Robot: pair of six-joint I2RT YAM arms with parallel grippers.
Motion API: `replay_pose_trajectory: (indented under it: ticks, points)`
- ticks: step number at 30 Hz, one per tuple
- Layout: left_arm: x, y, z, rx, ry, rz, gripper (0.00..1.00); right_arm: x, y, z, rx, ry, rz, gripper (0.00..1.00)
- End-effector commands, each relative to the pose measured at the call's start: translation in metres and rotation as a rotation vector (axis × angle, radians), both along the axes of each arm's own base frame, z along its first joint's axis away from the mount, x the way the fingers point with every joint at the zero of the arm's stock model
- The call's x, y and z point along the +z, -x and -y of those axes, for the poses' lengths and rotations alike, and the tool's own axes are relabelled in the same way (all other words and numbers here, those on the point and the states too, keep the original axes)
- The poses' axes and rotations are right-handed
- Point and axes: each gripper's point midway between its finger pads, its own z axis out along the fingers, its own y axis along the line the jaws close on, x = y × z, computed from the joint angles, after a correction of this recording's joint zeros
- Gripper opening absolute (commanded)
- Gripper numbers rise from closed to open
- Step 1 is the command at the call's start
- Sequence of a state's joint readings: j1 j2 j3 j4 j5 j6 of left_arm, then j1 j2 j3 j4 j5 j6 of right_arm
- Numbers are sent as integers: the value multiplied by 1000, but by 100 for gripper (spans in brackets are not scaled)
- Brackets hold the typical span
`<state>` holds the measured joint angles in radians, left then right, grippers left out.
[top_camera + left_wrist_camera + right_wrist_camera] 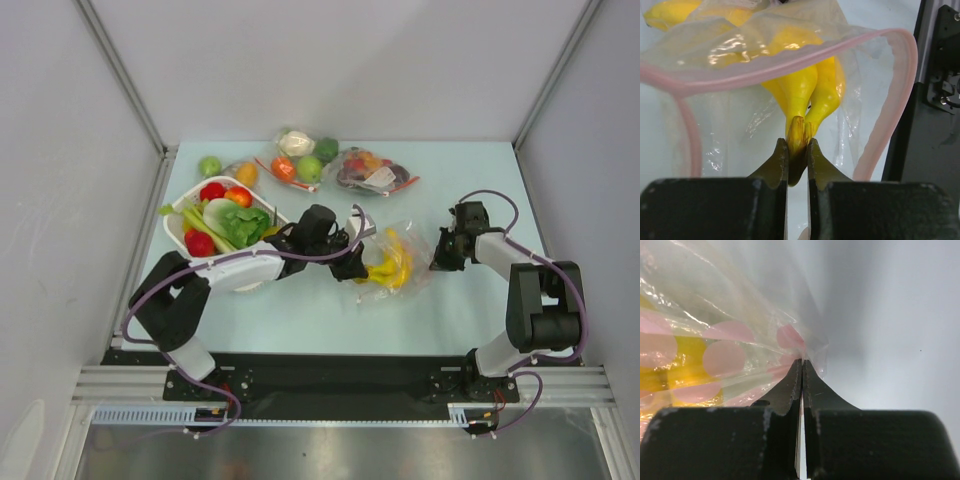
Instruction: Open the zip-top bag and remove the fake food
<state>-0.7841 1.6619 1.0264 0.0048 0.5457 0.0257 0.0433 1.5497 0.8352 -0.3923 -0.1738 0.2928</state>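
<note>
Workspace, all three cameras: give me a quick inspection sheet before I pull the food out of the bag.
Surface: pale blue table.
Job's things: zip-top bag open, mouth towards the left arm; banana bunch mostly inside.
Clutter: white basket of toy vegetables; two other filled bags and a loose green fruit at the far edge.
Grippers: left gripper shut on the banana stem; right gripper shut on the bag's edge.
Cables: purple cables loop along both arms, snagging nothing.
Surroundings: white walls, metal frame; nothing else seen.
</note>
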Motion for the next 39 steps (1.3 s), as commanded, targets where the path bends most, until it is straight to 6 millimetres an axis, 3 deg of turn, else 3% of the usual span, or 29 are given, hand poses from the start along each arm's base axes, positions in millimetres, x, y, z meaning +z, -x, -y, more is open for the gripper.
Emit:
replay_pose_trajectory:
  ticks: [1,12,16,20,21,25,27,31,35,39]
  points:
    - [43,-4,1,7,94,61,0,2,4,21,-17,89,-1,0]
    - [80,5,-5,16,191,17,0,4,-1,27,-20,119,4,0]
    - [66,-4,-4,76,170,-19,0,19,-10,16,-18,58,53,0]
    - [49,-27,0,201,128,-57,0,45,-20,4,-9,-7,122,0]
    - [48,-31,1,228,123,-60,0,54,-20,3,-3,-12,140,3]
    - [49,-53,3,354,108,-87,0,80,-21,-3,25,-30,197,36]
    - [51,-62,4,402,105,-95,0,92,-20,-7,45,-31,225,46]
    - [60,-70,11,468,143,-163,0,123,-14,-34,132,-30,317,57]
    - [64,-74,16,495,163,-199,0,152,-3,-84,269,-77,411,63]
    - [64,-78,19,514,166,-221,0,172,6,-119,369,-137,485,66]
